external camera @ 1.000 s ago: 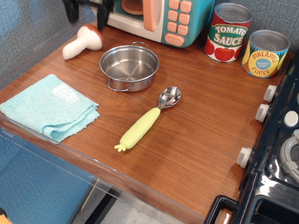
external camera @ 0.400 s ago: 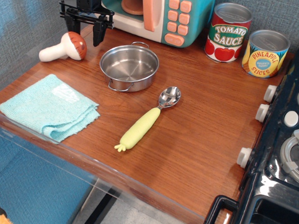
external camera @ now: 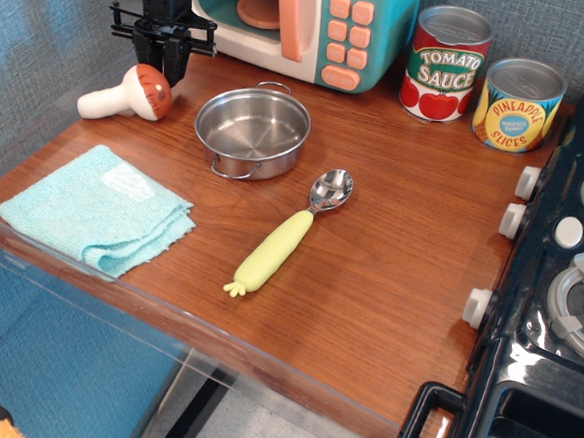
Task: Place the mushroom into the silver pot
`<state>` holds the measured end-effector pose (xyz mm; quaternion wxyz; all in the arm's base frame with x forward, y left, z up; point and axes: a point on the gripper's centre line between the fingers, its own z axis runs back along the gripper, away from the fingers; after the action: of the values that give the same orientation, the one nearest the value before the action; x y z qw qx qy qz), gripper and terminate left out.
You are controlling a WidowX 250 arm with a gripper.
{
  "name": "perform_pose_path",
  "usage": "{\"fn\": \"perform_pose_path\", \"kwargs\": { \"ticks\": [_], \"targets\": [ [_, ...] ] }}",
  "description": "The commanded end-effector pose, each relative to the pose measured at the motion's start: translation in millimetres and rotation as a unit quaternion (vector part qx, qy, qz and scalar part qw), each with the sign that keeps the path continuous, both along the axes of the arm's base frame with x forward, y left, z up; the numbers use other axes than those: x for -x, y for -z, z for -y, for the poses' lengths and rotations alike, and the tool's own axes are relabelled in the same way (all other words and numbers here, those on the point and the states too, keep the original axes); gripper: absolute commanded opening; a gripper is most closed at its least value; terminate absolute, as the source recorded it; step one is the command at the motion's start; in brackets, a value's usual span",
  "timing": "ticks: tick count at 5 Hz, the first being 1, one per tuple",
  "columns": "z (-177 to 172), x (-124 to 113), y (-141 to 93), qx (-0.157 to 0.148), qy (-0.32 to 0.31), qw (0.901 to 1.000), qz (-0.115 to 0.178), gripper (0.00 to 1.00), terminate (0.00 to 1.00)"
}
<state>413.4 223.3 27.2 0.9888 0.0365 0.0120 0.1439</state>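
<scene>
The mushroom (external camera: 130, 93) lies on its side at the table's back left, cream stem pointing left and reddish-brown cap (external camera: 153, 89) to the right. My gripper (external camera: 163, 70) hangs right over the cap. Its black fingers (external camera: 175, 62) are drawn close together and meet the cap's top, and their tips are partly hidden against it. The mushroom still rests on the wood. The silver pot (external camera: 252, 131) stands empty just right of the mushroom, with wire loop handles at front and back.
A toy microwave (external camera: 306, 25) stands behind the pot, close to my gripper. A yellow-handled spoon (external camera: 286, 237) lies in front of the pot and a folded teal cloth (external camera: 97, 208) at the front left. Two tin cans (external camera: 482, 82) stand back right, a toy stove (external camera: 559, 278) at the right.
The mushroom rolled left, away from the pot, then stopped. My gripper came down and left over its cap, and its wide-open fingers have closed in.
</scene>
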Motion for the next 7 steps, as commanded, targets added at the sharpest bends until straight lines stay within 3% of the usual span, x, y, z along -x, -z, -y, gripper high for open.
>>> {"fn": "perform_pose_path", "kwargs": {
  "ticks": [1, 2, 4, 5, 7],
  "targets": [
    [-26.9, 10.7, -119.9, -0.009, -0.052, 0.9882, 0.144, 1.00, 0.00],
    [-31.1, 24.7, -125.3, -0.003, -0.060, 0.9878, 0.144, 1.00, 0.00],
    [-27.9, 40.4, -80.5, 0.006, -0.060, 0.9960, 0.065, 1.00, 0.00],
    [-18.8, 45.5, -67.2, 0.007, -0.050, 0.9976, 0.047, 1.00, 0.00],
    [-8.2, 46.8, -56.5, 0.011, -0.039, 0.9984, 0.040, 1.00, 0.00]
  ]
}}
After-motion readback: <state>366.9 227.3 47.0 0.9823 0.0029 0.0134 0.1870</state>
